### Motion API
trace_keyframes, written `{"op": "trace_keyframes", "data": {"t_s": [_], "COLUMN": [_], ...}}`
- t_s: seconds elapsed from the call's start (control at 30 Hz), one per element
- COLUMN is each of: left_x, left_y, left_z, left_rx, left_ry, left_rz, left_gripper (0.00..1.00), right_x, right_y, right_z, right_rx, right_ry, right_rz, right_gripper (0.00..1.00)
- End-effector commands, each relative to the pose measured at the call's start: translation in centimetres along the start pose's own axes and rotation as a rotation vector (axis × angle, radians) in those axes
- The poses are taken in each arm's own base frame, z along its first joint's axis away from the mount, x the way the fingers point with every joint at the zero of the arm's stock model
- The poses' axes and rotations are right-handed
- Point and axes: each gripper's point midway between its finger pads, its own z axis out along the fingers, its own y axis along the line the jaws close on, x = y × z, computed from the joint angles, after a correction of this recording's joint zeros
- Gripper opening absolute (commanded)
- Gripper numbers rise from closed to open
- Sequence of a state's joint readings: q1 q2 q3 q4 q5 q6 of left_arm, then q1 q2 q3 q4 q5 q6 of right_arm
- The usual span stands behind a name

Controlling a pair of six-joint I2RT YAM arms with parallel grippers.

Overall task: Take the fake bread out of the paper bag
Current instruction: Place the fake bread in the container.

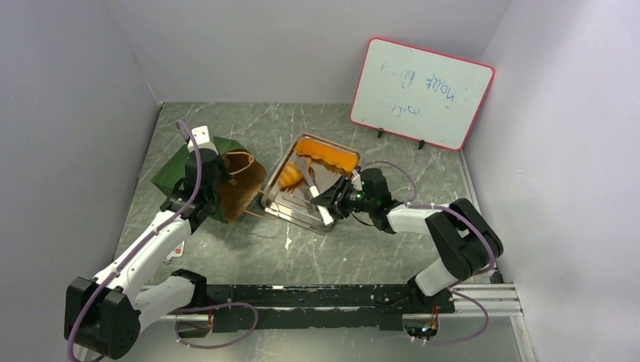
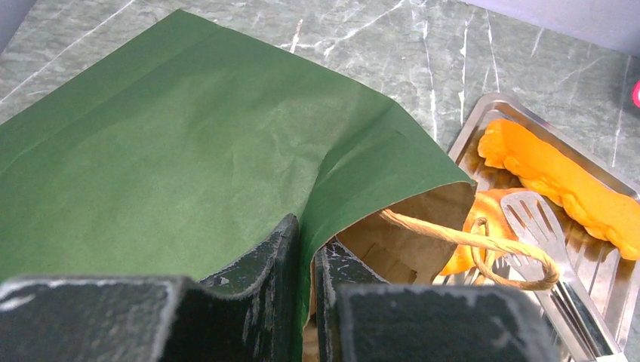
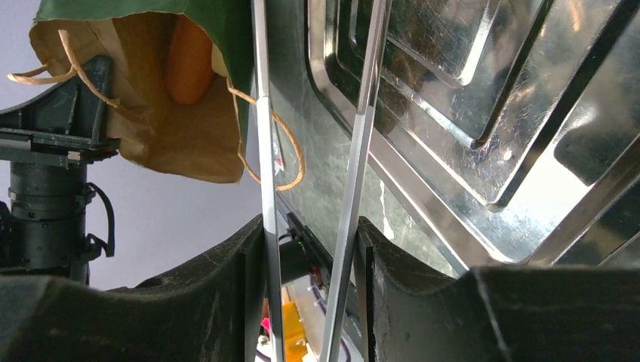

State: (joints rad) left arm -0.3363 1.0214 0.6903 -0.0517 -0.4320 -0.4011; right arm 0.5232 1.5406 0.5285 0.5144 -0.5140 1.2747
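The dark green paper bag (image 1: pixel 181 170) lies on its side, its brown mouth facing the tray. My left gripper (image 1: pixel 223 175) is shut on the bag's upper rim (image 2: pixel 306 241), one finger outside and one inside. One orange fake bread (image 3: pixel 189 60) shows inside the bag. A long orange loaf (image 1: pixel 326 154) and a smaller orange piece (image 1: pixel 289 177) lie in the metal tray (image 1: pixel 290 215). My right gripper (image 1: pixel 330 202) is opening on metal tongs (image 3: pixel 361 151), both tong arms between its fingers. The slotted tong heads (image 2: pixel 540 222) rest beside the smaller piece.
A white board with a red frame (image 1: pixel 421 93) stands at the back right. Grey walls close in the table on the left, back and right. The bag's twisted handle (image 2: pixel 468 241) hangs over the tray's edge.
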Motion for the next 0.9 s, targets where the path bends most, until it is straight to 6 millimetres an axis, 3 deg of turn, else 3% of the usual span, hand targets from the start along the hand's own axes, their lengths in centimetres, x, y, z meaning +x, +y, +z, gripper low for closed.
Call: {"op": "trace_keyframes", "data": {"t_s": [0.0, 0.67, 0.87], "left_x": [-1.3, -1.6, -1.9], "left_y": [-0.8, -1.0, -1.2], "left_z": [-0.1, 0.0, 0.1], "left_rx": [0.035, 0.043, 0.047], "left_ry": [-0.032, -0.037, -0.04], "left_rz": [-0.038, -0.036, -0.035], "left_gripper": [0.07, 0.07, 0.07], "right_x": [-0.3, 0.4, -2.0], "right_y": [1.1, 0.4, 0.1], "right_z": [-0.5, -3.5, -3.2], "right_rx": [-0.057, 0.002, 0.019], "right_ry": [0.0, -0.053, -0.106], "right_rz": [-0.005, -0.007, 0.012], "right_gripper": [0.42, 0.42, 0.42]}}
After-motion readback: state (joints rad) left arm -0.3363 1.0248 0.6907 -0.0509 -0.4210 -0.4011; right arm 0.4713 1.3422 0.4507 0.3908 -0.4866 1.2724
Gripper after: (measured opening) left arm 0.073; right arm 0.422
